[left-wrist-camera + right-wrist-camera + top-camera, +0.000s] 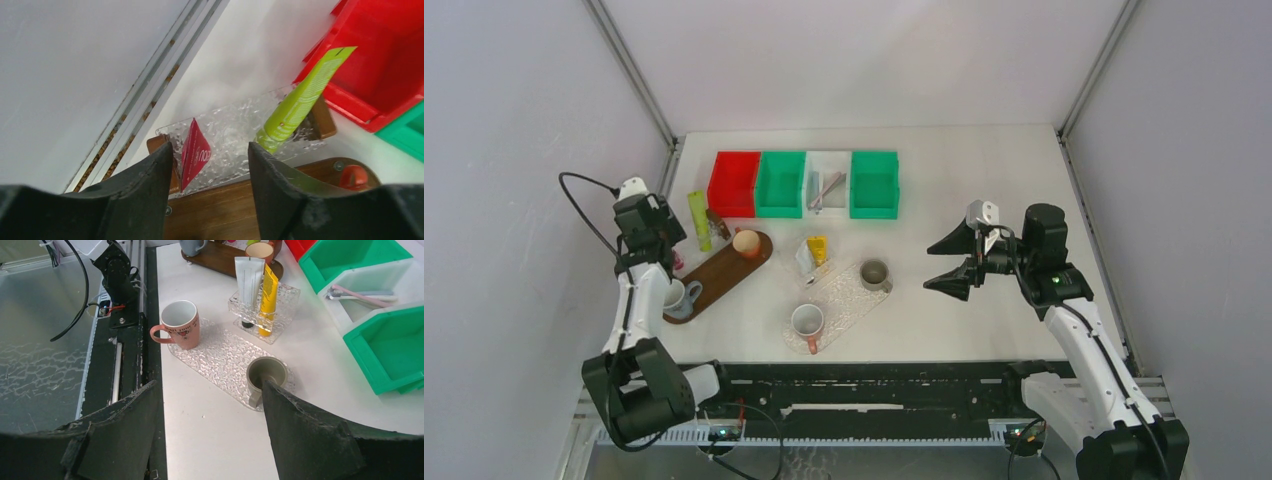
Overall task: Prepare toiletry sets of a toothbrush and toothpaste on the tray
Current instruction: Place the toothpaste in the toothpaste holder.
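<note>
One red tube (195,152) and green tube (299,100) just beyond empty, half-open left claw (210,150)

In the left wrist view the red bin (380,75) and green bin (407,132) run off the right edge, and the black finger (285,200) at lower right covers the green tube's (300,100) base. From above, the left arm (646,235) hides its own jaws, and the toothbrushes (826,188) in the white bin (828,155) are small but visible. In the right wrist view the top edge cuts the wooden tray (220,260) and a mug (192,246).
</note>
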You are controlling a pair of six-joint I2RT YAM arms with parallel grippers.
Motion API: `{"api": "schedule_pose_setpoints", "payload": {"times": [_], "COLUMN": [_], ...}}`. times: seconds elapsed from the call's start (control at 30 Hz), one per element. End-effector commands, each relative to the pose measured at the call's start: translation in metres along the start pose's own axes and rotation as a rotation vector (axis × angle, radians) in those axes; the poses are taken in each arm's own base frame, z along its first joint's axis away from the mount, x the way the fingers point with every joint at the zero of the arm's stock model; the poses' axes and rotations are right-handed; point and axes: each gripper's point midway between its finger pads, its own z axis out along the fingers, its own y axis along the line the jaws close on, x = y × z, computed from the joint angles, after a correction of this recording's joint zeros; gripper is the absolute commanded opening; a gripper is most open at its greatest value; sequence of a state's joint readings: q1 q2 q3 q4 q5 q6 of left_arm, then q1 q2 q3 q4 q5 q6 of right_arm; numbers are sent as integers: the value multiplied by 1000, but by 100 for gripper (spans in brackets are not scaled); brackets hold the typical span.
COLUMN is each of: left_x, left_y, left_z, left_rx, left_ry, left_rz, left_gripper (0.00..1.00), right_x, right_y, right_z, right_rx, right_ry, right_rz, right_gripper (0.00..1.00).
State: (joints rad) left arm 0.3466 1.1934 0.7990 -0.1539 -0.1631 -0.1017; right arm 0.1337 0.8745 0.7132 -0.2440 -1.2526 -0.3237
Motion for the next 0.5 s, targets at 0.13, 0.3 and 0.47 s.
{"api": "schedule_pose_setpoints", "payload": {"times": [0.13,0.3,0.47], "left_x": [-78,-70,-67], "left_y": [-32,-62,-75], "left_z": [-26,-1,21], "left_rx": [191,344,421], "left_ry": [-163,-8,52], "left_rz": [10,93,176], "left_gripper": [73,78,78], "right_x": [-6,-6,-5], "right_y": [-1,-1,-2], "right_z": [1,2,1], "right_rx": [-1,0,4], "right_ry": [-2,1,3], "right_rz": [-40,-44,-43], "right_gripper": [82,82,82]}}
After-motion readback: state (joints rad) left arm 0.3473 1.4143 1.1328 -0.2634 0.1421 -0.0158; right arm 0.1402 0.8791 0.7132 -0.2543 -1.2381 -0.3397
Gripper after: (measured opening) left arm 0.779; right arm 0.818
